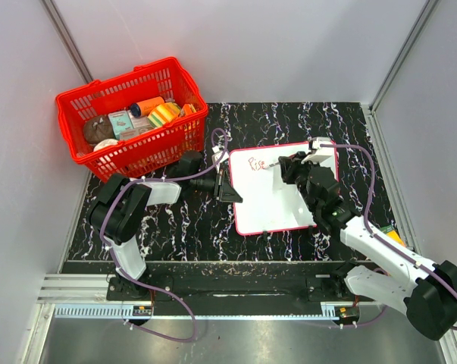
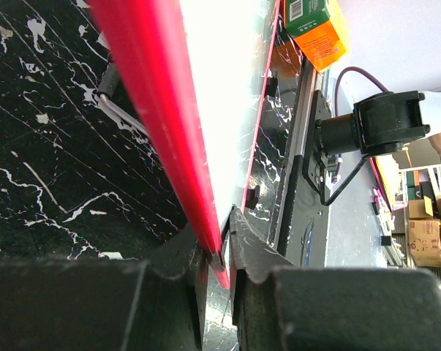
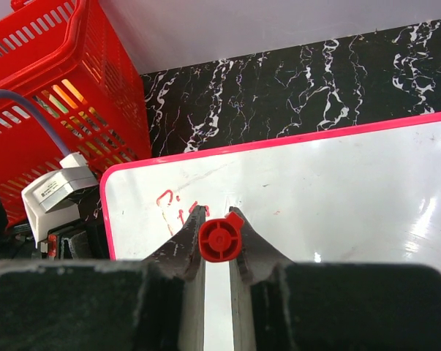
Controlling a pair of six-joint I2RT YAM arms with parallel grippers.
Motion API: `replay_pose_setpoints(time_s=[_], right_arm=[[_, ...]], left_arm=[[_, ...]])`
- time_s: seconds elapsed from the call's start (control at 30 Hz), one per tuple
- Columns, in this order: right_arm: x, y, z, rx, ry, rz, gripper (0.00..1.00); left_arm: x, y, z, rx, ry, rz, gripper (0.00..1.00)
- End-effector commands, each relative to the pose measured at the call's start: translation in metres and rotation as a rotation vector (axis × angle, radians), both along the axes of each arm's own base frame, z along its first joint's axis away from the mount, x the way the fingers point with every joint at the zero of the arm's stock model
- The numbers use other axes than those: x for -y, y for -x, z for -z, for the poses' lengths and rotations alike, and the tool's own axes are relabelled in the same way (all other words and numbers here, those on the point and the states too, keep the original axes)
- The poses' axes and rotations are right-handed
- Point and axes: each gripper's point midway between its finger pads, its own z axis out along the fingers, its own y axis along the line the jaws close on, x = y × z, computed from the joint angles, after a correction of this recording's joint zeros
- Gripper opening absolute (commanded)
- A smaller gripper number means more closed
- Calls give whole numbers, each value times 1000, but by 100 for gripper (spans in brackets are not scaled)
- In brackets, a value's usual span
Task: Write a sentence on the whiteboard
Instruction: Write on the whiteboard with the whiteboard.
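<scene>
The whiteboard (image 1: 277, 206) lies on the black marbled table, white with a red-pink edge. A few red handwritten letters of the sentence (image 1: 257, 162) stand near its top left corner. My left gripper (image 1: 228, 186) is shut on the board's left edge. In the left wrist view the red edge (image 2: 158, 110) runs down between the jaws of that gripper (image 2: 219, 257). My right gripper (image 1: 281, 164) hovers over the board just right of the letters. It is shut on a red marker (image 3: 221, 239), seen end-on above the whiteboard (image 3: 337, 183) and the red writing (image 3: 167, 205).
A red basket (image 1: 129, 115) holding several items stands at the back left, close to the board's corner (image 3: 59, 95). A green and orange box (image 2: 315, 29) lies near the table's right edge by the right arm. Grey walls enclose the table on three sides.
</scene>
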Motion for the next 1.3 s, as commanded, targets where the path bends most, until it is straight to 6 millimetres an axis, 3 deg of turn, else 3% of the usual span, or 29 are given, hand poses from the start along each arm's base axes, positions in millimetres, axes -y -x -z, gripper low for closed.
replay_pose_setpoints(time_s=[0.0,0.37,0.63,0.97,1.17,1.27], right_arm=[[15,-9,-10,10,21,75,0],[16,-11,-25,43,2,69,0],[16,8,-58,135,-46,9,0],[24,13,-43,93,-9,11,0],[26,9,-40,53,-80,-56,0],[36,5,-43,36,-145,-75,0]], left_arm=[[5,0,10,85,-43,16,0],[5,1,10,86,-46,14,0],[4,0,10,91,-49,12,0],[3,0,8,108,-52,0,0],[3,-1,9,109,-54,-2,0],[3,0,9,106,-55,0,0]])
